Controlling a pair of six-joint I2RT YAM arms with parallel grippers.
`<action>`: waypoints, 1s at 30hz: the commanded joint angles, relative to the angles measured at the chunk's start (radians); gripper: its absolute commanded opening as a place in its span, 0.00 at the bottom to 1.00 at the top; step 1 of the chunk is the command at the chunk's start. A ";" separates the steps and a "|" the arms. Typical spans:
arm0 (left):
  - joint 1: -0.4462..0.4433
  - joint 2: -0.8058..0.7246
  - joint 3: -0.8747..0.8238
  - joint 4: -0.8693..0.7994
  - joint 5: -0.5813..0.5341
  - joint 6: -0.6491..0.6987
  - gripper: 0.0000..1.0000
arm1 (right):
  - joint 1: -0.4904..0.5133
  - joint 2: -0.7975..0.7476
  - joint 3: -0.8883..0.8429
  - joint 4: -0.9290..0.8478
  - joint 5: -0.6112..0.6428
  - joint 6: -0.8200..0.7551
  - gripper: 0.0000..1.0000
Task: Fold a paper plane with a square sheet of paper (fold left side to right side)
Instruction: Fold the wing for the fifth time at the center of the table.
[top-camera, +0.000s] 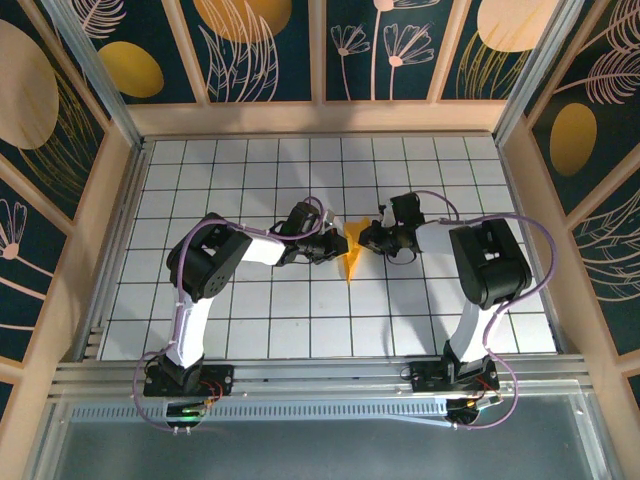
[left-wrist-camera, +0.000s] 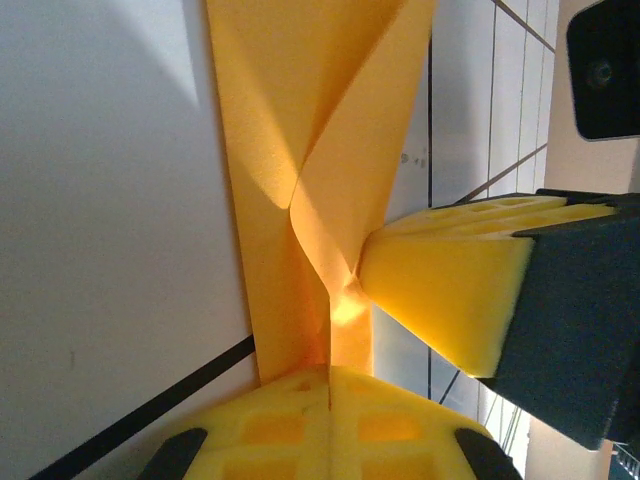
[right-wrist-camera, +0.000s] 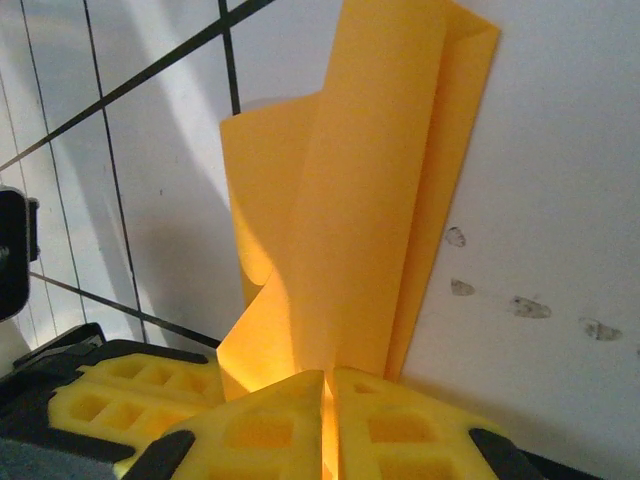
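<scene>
The orange-yellow sheet of paper (top-camera: 352, 252), folded into a narrow, layered, pointed shape, is held between the two grippers at the table's middle, its tip pointing toward the near edge. My left gripper (top-camera: 338, 243) is shut on one end of it, the paper (left-wrist-camera: 300, 150) pinched between its yellow pads (left-wrist-camera: 270, 420). My right gripper (top-camera: 366, 238) is shut on the other side, a layer of paper (right-wrist-camera: 370, 200) clamped between its pads (right-wrist-camera: 400, 420). The layers flare apart between the two grips. The right gripper's pad (left-wrist-camera: 450, 280) presses against the paper close to the left grip.
A white table with a black grid (top-camera: 250, 310) lies under the paper. Wooden rails (top-camera: 320, 118) and dark-blue patterned walls (top-camera: 260, 50) enclose it on three sides. Both arm bases (top-camera: 185, 375) stand at the near edge.
</scene>
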 joint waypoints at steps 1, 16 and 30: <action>0.033 0.036 -0.041 -0.125 -0.180 0.029 0.00 | 0.003 0.022 0.026 -0.031 0.027 -0.023 0.11; 0.038 -0.036 -0.061 -0.020 -0.120 -0.001 0.17 | 0.003 0.059 -0.005 -0.097 0.087 -0.037 0.00; 0.036 -0.221 -0.093 -0.130 -0.069 0.048 0.09 | 0.001 0.065 -0.013 -0.090 0.090 -0.040 0.00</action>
